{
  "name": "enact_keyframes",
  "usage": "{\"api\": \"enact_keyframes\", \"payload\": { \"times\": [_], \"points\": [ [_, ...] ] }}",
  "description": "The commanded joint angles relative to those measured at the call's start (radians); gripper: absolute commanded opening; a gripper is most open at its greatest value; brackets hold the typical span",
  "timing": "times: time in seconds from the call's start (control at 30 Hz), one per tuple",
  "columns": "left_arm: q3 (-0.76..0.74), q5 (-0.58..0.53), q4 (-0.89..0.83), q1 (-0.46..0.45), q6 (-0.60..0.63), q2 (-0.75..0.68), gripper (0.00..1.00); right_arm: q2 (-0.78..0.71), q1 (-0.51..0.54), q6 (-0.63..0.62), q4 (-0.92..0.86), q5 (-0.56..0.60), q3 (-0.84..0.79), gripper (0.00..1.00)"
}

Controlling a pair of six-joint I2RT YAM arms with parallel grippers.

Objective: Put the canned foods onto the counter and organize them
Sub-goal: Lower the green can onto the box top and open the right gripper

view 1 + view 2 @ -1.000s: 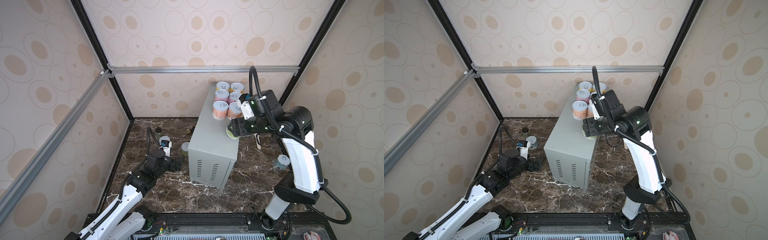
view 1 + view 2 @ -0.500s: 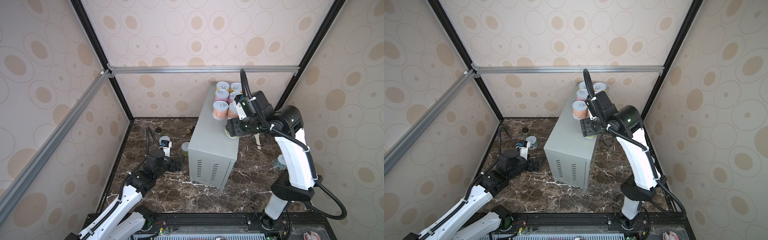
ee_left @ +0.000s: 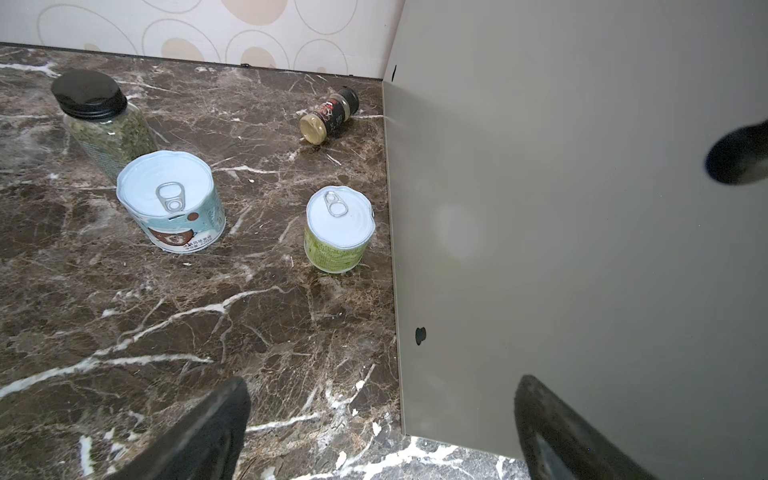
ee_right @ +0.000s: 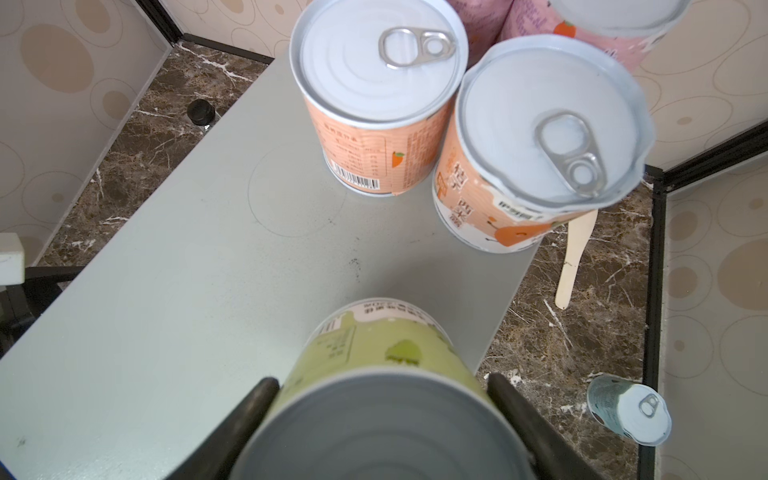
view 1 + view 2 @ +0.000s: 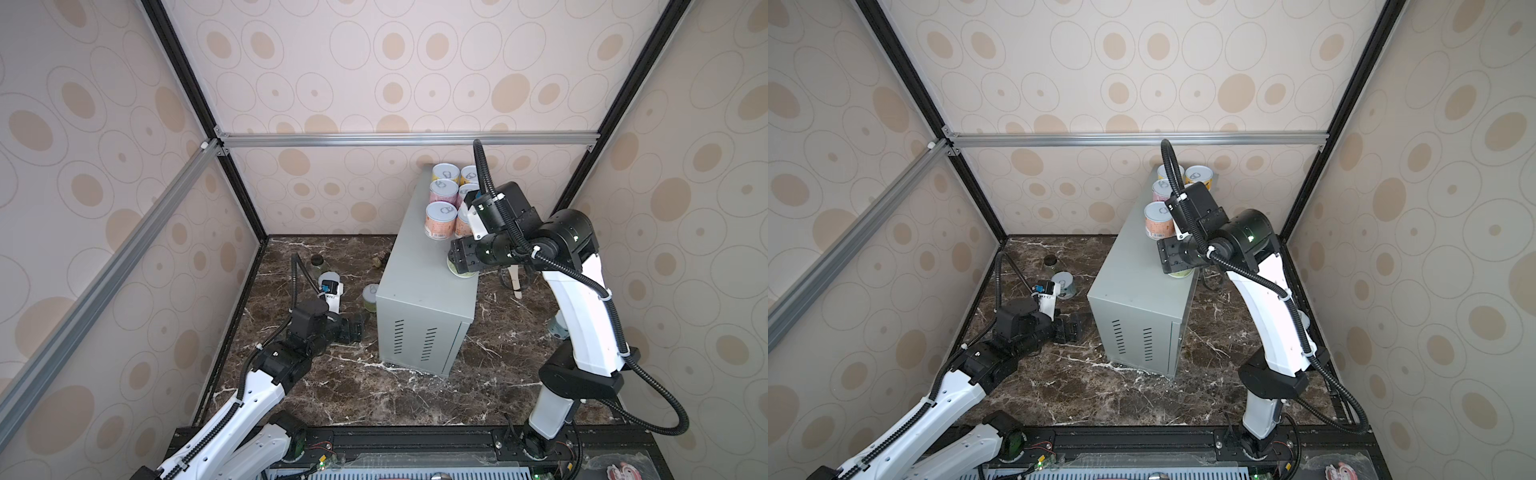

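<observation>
The counter (image 5: 415,266) (image 5: 1133,266) is a grey metal box with several cans at its far end: yellow (image 5: 444,172), pink (image 5: 442,191) and two orange cans (image 4: 378,95) (image 4: 540,141). My right gripper (image 5: 461,264) (image 4: 380,399) is shut on a green can (image 4: 374,353) (image 5: 1179,273) at the counter's right edge, just in front of the orange cans. My left gripper (image 5: 357,328) (image 3: 386,419) is open and empty, low over the marble beside the counter (image 3: 561,208). On the floor stand a white-blue can (image 3: 170,199), a green can (image 3: 338,226) and another can (image 4: 627,409).
A black-lidded glass jar (image 3: 99,120) stands behind the white-blue can. A small dark bottle (image 3: 330,116) lies on its side by the counter's wall. A wooden spatula (image 4: 575,257) lies on the marble right of the counter. Patterned walls close in on three sides.
My right gripper has shifted slightly left and down with the green can, close to the counter's top at its right edge. The left arm has not moved.
</observation>
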Motion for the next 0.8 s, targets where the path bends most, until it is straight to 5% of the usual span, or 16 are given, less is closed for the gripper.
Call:
{"api": "enact_keyframes", "payload": {
  "times": [0.0, 0.5, 0.77],
  "points": [
    [0.003, 0.007, 0.016, 0.01, 0.028, -0.015, 0.99, -0.006, 0.006, -0.016, -0.083, 0.004, -0.001, 0.81],
    [0.002, 0.004, 0.014, 0.017, 0.029, -0.002, 0.99, -0.091, 0.012, -0.041, -0.016, -0.014, -0.02, 0.93],
    [0.002, -0.012, 0.012, 0.02, 0.03, 0.002, 0.99, -0.277, 0.014, -0.023, 0.115, -0.025, -0.223, 0.9]
  ]
}}
